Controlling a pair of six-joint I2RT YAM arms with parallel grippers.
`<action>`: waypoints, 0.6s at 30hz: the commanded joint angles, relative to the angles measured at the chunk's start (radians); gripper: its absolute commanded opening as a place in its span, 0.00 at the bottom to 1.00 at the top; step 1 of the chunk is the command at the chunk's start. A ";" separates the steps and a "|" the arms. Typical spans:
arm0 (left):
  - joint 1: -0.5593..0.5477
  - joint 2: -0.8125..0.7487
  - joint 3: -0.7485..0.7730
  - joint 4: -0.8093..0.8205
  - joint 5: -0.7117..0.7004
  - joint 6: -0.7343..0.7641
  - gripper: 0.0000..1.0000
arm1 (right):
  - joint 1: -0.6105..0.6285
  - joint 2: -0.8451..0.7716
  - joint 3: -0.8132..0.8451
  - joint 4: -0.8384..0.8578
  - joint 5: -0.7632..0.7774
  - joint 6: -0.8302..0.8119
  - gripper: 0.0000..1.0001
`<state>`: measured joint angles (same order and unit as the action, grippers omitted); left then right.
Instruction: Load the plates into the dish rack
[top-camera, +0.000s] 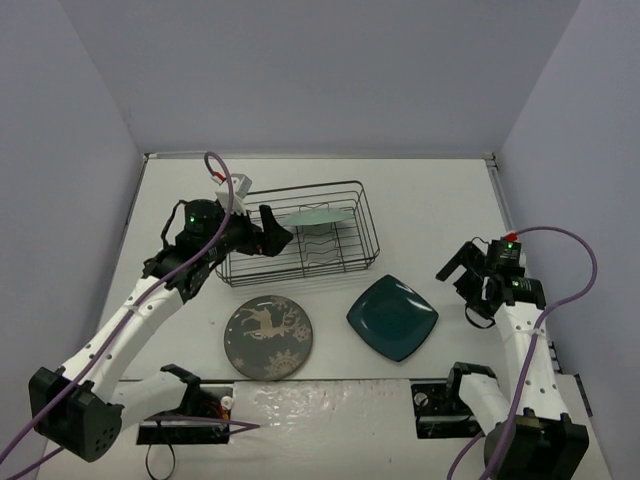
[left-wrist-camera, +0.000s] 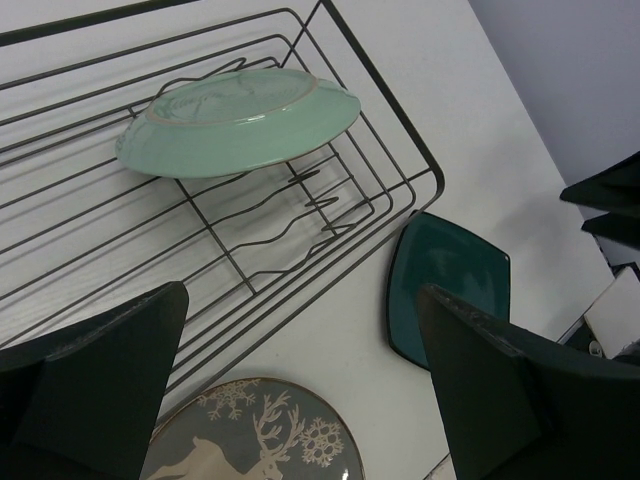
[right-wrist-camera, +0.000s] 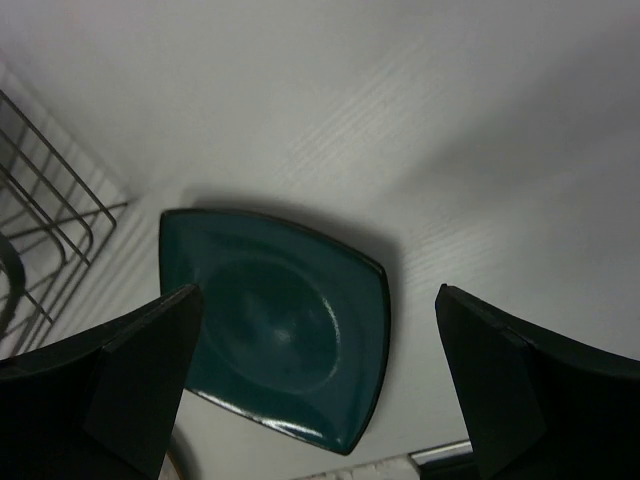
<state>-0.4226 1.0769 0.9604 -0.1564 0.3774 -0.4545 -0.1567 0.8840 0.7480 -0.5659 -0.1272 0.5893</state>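
Left gripper (top-camera: 272, 232) hangs with jaws spread wide at the left end of the dish rack (top-camera: 300, 262); right gripper (right-wrist-camera: 315, 380) gapes too, above the table (top-camera: 420, 200). In front of the rack lie the grey deer plate (top-camera: 268, 337) and, right of it, the teal square plate (top-camera: 392, 317). Inside the rack the small mint plate (left-wrist-camera: 240, 120) leans tilted on the wavy wires, on edge in a slot.

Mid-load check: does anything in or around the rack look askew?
Yes. The mint plate stands on edge in a slot of the rack, leaning a little rather than fully upright. The teal plate and deer plate lie flat on the table, not yet loaded.
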 joint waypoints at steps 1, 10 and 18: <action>-0.021 0.009 0.024 0.080 0.018 0.015 0.97 | -0.064 -0.002 -0.100 -0.023 -0.241 -0.069 1.00; -0.040 0.024 0.031 0.093 0.014 0.014 0.97 | -0.115 0.020 -0.231 0.087 -0.376 -0.036 1.00; -0.042 0.050 0.043 0.102 -0.010 0.006 0.97 | -0.116 0.003 -0.312 0.180 -0.382 -0.001 1.00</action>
<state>-0.4586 1.1155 0.9596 -0.1329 0.3744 -0.4525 -0.2680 0.8928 0.4554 -0.4679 -0.4715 0.5606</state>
